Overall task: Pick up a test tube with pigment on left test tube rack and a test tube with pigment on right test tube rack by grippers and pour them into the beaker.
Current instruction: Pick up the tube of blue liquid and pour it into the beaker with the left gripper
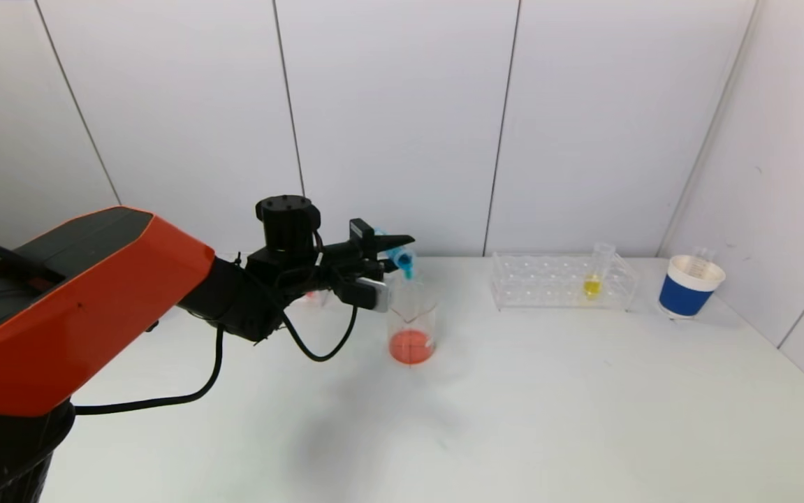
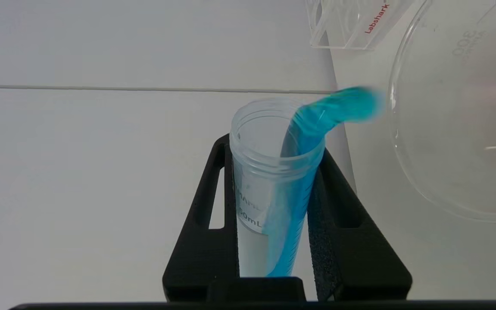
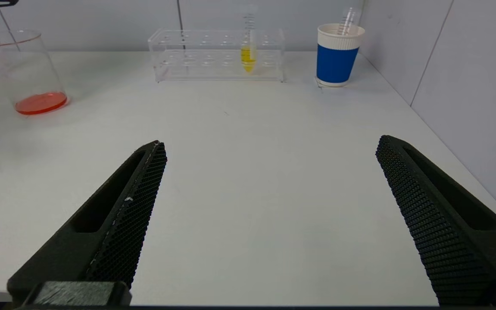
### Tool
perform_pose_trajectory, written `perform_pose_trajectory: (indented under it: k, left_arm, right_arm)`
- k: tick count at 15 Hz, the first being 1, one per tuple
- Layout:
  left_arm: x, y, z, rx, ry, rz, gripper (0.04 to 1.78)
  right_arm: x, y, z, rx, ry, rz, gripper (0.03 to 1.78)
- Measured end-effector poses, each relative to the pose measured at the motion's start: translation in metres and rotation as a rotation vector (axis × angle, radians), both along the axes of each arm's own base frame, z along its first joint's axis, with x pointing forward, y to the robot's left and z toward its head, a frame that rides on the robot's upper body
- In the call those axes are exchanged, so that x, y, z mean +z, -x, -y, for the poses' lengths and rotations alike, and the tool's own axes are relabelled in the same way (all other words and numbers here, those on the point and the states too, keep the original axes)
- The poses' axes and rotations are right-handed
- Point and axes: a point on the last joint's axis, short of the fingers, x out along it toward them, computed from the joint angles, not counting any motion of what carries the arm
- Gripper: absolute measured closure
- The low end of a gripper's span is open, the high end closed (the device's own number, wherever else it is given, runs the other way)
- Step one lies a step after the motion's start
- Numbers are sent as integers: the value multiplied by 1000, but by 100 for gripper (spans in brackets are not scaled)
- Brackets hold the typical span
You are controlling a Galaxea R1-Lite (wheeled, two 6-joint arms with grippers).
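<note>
A white worktop [image 1: 513, 405] meets pale wall panels. The left end effector [image 1: 391, 262], clamped on a tube [image 2: 273, 181], tips it mouth-down over the beaker [image 1: 412, 328], pouring blue. The right end effector [image 3: 269, 215] gapes apart.

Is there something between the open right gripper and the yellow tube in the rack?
Nothing visible: bare table lies between the right gripper and the yellow tube upright in its rack.
</note>
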Motion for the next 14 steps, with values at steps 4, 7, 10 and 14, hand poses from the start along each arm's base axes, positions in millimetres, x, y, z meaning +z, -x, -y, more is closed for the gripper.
perform_pose_trajectory:
  k: [4,7,10,14]
  left_arm:
    - [2,2,1,-3,-10,22,135]
    - [4,3,1,-5,-16,43,135]
    - [5,3,0,-5,-26,66,135]
    - [5,4,0,-6,-40,89,135]
  right_arm:
    - [0,0,0,0,0,0,4]
    - [0,0,0,0,0,0,4]
    - [0,0,0,0,0,0,4]
    - [0,0,0,0,0,0,4]
